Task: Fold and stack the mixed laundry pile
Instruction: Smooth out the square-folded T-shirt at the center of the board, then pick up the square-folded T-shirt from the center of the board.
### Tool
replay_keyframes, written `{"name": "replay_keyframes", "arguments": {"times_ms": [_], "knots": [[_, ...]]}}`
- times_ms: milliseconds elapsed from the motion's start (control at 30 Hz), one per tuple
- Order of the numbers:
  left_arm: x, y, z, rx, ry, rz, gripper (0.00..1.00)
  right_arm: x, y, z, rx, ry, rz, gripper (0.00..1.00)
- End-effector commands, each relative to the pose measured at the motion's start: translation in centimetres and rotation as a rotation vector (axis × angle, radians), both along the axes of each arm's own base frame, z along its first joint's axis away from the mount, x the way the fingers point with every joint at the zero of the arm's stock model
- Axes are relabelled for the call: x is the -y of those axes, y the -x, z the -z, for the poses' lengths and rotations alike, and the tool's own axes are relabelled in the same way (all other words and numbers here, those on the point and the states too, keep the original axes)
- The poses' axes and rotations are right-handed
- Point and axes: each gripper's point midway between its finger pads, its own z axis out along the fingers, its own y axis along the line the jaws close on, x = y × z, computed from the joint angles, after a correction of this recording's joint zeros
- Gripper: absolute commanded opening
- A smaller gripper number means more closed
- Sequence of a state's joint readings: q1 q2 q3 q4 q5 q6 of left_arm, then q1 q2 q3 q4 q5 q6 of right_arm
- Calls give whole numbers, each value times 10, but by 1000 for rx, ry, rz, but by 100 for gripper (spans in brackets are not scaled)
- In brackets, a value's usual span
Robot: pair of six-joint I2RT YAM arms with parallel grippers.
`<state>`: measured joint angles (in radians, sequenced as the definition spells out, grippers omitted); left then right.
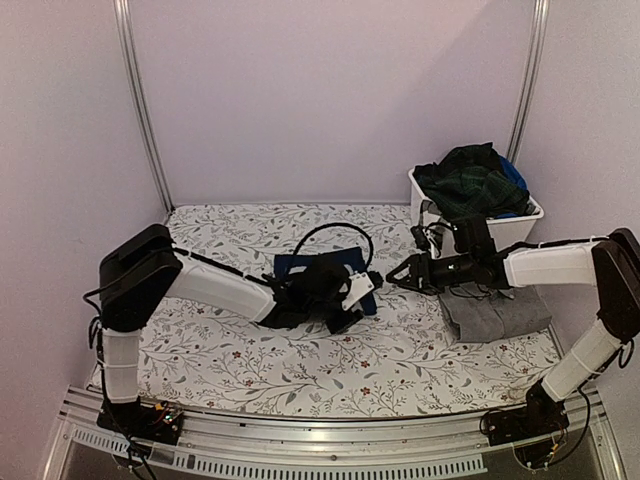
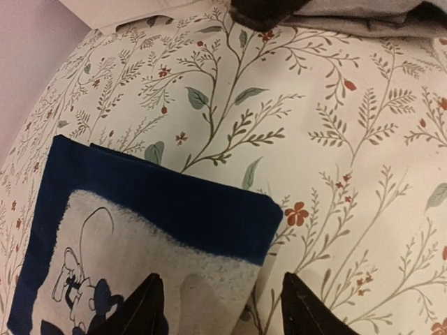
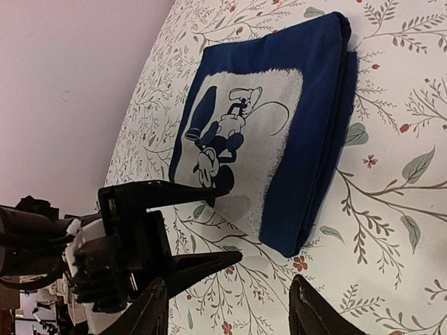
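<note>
Two parted, empty pairs, left fingers [image 2: 147, 312], right fingers [image 3: 151, 315]

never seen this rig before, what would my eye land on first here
The folded navy blue garment with its white cartoon print, mid-table on the floral cloth, with the open left pincer over its edge and the open right pincer facing it. Next, the white bin at the far right, heaped with a dark green plaid garment, and a folded grey garment in front of it.
</note>
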<state>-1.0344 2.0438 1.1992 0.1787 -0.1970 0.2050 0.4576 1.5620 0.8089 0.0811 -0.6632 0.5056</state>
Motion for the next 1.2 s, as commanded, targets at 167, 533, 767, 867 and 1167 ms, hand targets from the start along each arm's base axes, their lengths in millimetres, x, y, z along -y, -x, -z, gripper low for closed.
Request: {"name": "replay_keyframes", "arguments": {"times_ms": [167, 533, 767, 867, 1167], "knots": [[19, 3, 59, 83, -232, 72, 45, 9, 11, 12, -34, -6, 29, 58], [12, 23, 1, 83, -49, 87, 0, -10, 26, 27, -114, -48, 32, 69], [13, 51, -17, 8, 44, 132, 0, -32, 44, 34, -222, -157, 67, 80], [14, 59, -18, 2, 53, 139, 0, -41, 49, 39, -272, -181, 93, 87], [17, 83, -28, 0, 79, 168, 0, -54, 49, 54, -407, -281, 141, 72]]}}
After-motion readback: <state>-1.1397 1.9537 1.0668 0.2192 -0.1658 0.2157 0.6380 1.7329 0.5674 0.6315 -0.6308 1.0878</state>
